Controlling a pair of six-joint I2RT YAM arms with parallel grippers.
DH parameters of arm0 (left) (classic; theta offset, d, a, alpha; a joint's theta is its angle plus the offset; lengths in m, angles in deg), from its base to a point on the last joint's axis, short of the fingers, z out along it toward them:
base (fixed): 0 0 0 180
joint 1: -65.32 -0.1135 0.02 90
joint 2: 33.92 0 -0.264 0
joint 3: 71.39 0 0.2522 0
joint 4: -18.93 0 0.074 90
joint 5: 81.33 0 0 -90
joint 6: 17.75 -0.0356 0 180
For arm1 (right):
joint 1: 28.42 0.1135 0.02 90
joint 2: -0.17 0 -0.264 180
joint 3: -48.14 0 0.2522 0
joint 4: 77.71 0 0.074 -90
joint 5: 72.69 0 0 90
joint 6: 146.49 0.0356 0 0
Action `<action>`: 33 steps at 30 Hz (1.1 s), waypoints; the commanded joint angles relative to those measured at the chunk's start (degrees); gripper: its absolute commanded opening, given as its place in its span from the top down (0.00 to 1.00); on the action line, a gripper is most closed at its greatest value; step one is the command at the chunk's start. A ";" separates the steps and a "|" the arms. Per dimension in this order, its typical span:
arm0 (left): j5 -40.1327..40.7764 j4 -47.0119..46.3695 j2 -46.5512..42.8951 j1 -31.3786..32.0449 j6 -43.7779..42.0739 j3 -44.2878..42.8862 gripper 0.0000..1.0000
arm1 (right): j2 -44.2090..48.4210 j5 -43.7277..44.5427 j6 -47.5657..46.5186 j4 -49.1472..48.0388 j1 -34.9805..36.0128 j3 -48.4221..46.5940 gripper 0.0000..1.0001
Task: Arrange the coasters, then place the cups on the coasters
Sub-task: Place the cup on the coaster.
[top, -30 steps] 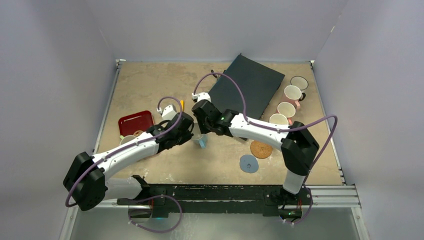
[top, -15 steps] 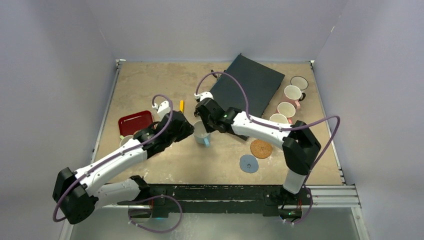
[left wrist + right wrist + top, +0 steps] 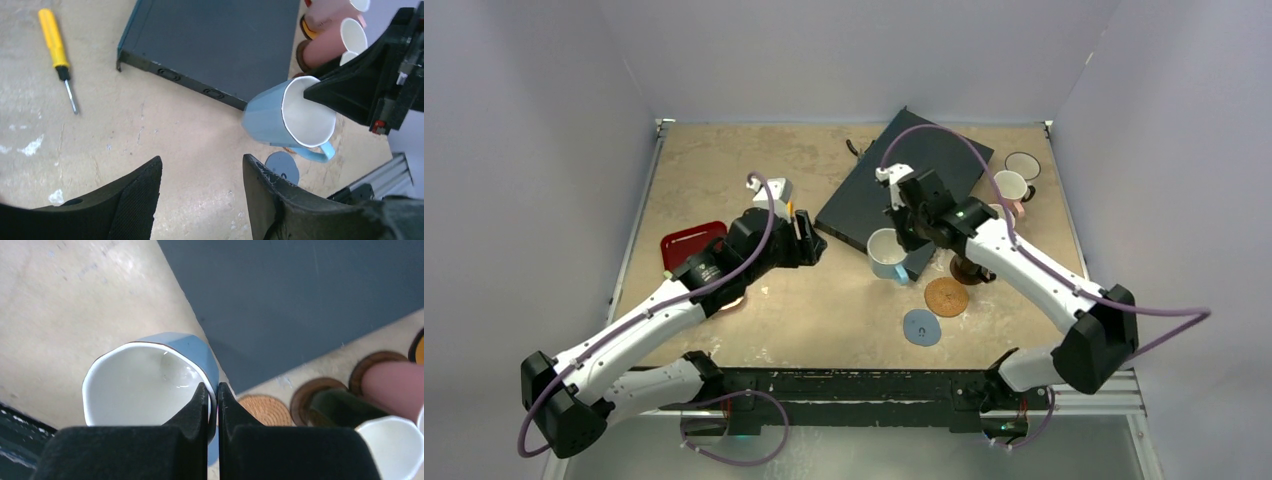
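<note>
while the right tool [image 3: 213, 390] pinches the light blue cup [image 3: 150, 380], left tool [image 3: 202, 165] gaping empty, set it level on the cork coaster [image 3: 946, 297].

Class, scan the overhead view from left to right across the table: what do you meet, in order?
In order: red tray → left claw → blue cup → cork coaster → pink cup.

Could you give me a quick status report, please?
Right gripper shut on light blue cup rim. Left gripper open, empty. Cork coaster, blue-grey coaster bare, unobstructed.
</note>
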 commanded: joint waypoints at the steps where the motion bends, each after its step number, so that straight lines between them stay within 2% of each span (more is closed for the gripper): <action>1: -7.90 -4.15 1.67 -0.82 -11.78 -4.64 0.43 | 5.85 -4.51 -3.83 4.61 -4.91 2.28 1.00; 6: -19.86 -9.50 6.22 -1.14 -12.57 -6.73 0.43 | 8.52 -4.72 -4.36 5.40 -7.16 3.76 1.00; 9: -26.35 -19.05 8.28 -0.68 -7.74 -3.78 0.40 | 9.17 -2.59 -5.52 5.46 -8.61 4.51 1.00; 12: -28.68 -27.94 10.46 0.86 -3.06 -0.66 0.39 | 9.26 -0.83 -8.13 5.03 -9.19 6.25 1.00; 20: -23.87 -35.57 19.20 6.99 0.31 -1.24 0.37 | 10.47 -3.13 -9.69 3.85 -9.22 6.62 1.00; 28: -12.73 -31.36 28.03 9.33 1.51 -6.09 0.38 | 12.19 -4.50 -9.93 3.29 -9.23 7.13 1.00; 33: -9.71 -32.17 31.39 9.70 2.32 -8.83 0.38 | 13.40 -5.14 -10.13 2.56 -9.23 7.78 1.00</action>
